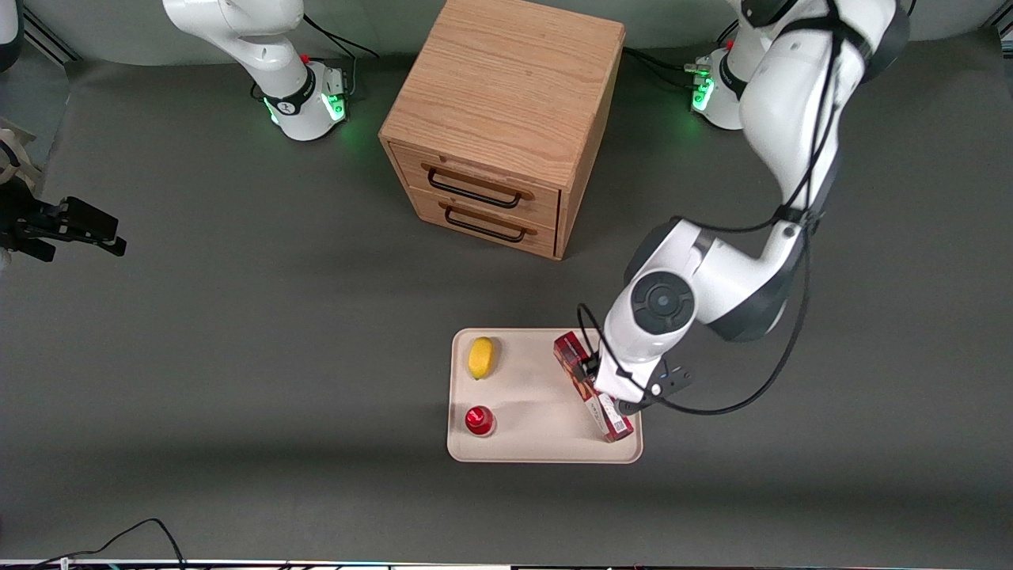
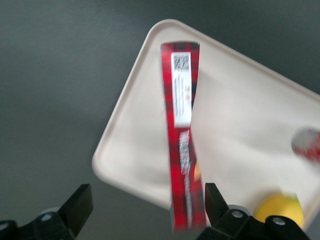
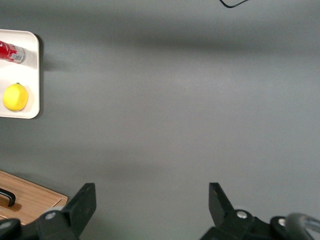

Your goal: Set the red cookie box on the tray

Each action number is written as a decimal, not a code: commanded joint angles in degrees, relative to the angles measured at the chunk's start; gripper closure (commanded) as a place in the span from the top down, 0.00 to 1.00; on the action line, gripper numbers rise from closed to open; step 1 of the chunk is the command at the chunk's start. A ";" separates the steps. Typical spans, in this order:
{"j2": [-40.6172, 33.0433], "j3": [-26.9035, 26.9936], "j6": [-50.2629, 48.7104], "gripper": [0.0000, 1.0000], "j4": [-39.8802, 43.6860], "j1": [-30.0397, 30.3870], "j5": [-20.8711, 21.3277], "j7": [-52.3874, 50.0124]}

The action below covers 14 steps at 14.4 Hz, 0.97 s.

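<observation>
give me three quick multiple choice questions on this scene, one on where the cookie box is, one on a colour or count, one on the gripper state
1. Where is the red cookie box?
A. On the tray, along its edge toward the working arm's end
B. On top of the wooden drawer cabinet
C. On the bare table mat

2. How many things besides the box lie on the tray?
A. None
B. Two
C. Four

3. How is the gripper set?
A. Shut on the lemon
B. Open, fingers spread either side of the box
C. Shut on the drawer handle

Answers:
1. A, the front view shows the box over the tray's side edge region, below the gripper.
2. B, a yellow lemon and a small red round-topped object sit there.
3. B, the wrist view shows a clear gap between one finger and the box.
</observation>
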 commanded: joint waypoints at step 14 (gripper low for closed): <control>-48.25 26.29 -18.45 1.00 -33.59 7.81 -10.21 58.07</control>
